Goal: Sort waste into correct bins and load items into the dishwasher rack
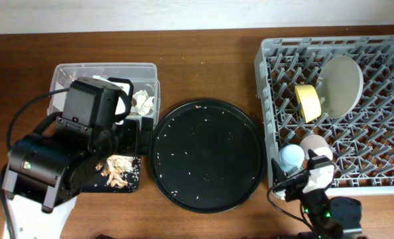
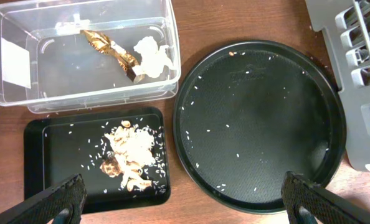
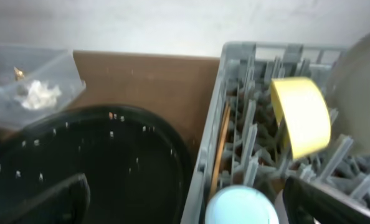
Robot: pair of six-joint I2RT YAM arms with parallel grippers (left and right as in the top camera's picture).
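The left gripper (image 2: 185,208) is closest to its camera. Its two fingers (image 2: 48,202) stand in the bottom corners of the left wrist view, wide apart, and they hold nothing. Below it, at 8 o'clock, lies the black tray (image 2: 42,155), with the scraps (image 2: 128,155) heaped in its right half and pale grains (image 2: 238,155) around them. At 11 o'clock the tub (image 2: 85,99) holds the wrapper (image 2: 107,45), and the paper (image 2: 152,55) is just beside its lower end. At 3 o'clock is the round tray (image 2: 260,124), bare except for scattered grains.

The right gripper (image 3: 185,208) is wide too, with its fingers in the bottom corners of the right wrist view and nothing between them. Just ahead of it the blue cup (image 3: 241,206) sits in the rack (image 3: 205,155), near the left wall.

In the overhead view the pink cup (image 1: 314,144) is just beside the blue cup, at its 2 o'clock, and the gripper hides part of it. The bowl (image 1: 308,101) lies on its side among the pegs, at 12 o'clock from the cups. The plate (image 1: 343,83) stands on edge just beside the bowl, at its 2 o'clock.
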